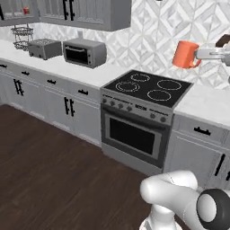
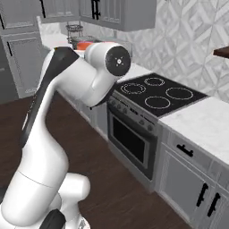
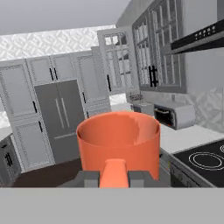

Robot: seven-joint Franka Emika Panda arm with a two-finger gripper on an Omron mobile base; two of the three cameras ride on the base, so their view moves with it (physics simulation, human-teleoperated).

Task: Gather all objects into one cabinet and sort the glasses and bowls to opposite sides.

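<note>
My gripper (image 1: 198, 56) is shut on the handle of the orange mug (image 1: 184, 54) and holds it upright in the air, over the floor in front of the counter. In the hand view the mug (image 3: 118, 139) sits just ahead of the gripper (image 3: 114, 178). Its handle is pinched between the two fingers (image 3: 89, 178), and its inside looks empty. A small red cup (image 1: 26, 10) stands inside a grey wall cabinet (image 1: 18, 18) at the far upper left. The bowl is not identifiable.
A black stove (image 1: 146, 87) with an oven is set into the white counter (image 1: 204, 103). A toaster oven (image 1: 84, 52), a toaster (image 1: 44, 48) and a wire basket (image 1: 21, 37) stand to its left. A dark brown thing (image 1: 223, 41) is cut off at the right edge.
</note>
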